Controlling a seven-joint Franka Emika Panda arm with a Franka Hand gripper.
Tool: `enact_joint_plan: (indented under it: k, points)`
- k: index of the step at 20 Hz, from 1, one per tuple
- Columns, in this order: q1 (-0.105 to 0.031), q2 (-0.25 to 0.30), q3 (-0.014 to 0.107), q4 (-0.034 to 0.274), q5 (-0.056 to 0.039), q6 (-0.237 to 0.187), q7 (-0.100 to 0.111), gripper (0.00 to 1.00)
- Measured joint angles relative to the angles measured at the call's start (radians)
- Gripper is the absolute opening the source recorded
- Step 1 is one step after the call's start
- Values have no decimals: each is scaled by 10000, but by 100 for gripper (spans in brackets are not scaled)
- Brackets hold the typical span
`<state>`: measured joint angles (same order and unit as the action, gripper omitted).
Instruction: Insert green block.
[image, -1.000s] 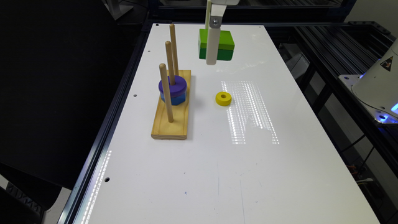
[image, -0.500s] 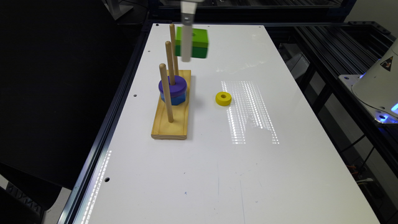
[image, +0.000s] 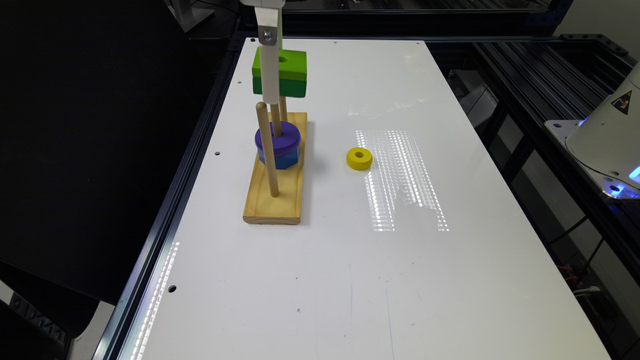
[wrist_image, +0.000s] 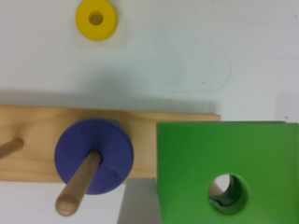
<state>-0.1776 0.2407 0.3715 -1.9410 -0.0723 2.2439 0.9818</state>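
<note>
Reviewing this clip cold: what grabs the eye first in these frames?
The green block stands out first, held in the air by the gripper above the far end of the wooden peg base. In the wrist view a peg tip seems to show through its round centre hole. Next come the purple disc stacked on a blue piece on the middle peg, and the yellow ring lying alone on the white table to the exterior view's right of the base.
</note>
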Motion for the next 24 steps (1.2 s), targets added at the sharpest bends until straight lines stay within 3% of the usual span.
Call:
enact_joint_plan:
  k: [6, 11, 24]
  points:
    - [19, 7, 5, 40, 0, 0, 13, 0]
    - [40, 160, 6, 251, -6, 0, 16, 0]
    - [80, 476, 3, 432, -139, 25, 70, 0]
